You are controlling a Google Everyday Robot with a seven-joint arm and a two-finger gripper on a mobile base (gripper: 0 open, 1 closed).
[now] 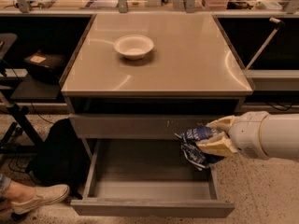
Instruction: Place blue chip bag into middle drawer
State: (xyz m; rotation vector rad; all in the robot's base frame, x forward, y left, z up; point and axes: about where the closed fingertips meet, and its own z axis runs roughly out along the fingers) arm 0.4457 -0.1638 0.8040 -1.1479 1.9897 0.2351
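Nearest me, the middle drawer (152, 208) stands pulled all the way out, its plain front toward the room and its flat grey floor bare. Off to the left, someone's pale shoe (39, 197) rests on the speckled floor beside a black bag (51, 157).

Over the drawer's right rear corner hangs the blue chip bag (192, 149), crumpled and pinched between the cream fingers of the gripper (204, 135), which is clamped on it from the right. So the pickup and the carry look done to me, and the drawer is open and waiting. What is left is to bring the bag a little further in over the floor, lower it and let go; it is not in the drawer yet.

The white arm (271, 135) reaches in from the right, roughly level, its wrist just beyond the drawer's right wall.

Behind the bag is the closed drawer front with pale scratches (140, 125). Above that is the tan cabinet top (196, 69), where a white bowl (133, 46) sits alone toward the back left.
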